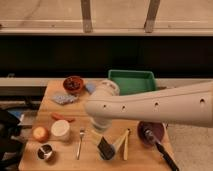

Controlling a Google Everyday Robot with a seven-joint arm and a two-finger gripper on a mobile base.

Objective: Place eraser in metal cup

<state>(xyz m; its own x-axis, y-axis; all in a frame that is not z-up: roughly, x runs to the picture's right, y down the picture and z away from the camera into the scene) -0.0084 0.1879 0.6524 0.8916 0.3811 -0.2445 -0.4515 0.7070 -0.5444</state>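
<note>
gripper [102, 140] well above table, near eraser [106, 149]; metal cup [46, 151] well apart, beside white tub [61, 130].

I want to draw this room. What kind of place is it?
Likely a robot practice lab, not a kitchen: a wooden table beside long windows holds mismatched things, like a metal cup, a fork and a green bin. The robot's tool hangs well above the table's front middle.

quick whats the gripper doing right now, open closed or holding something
gripper: well above the table, near the black eraser, well to the right of the metal cup; open, closed or holding cannot be told
</note>
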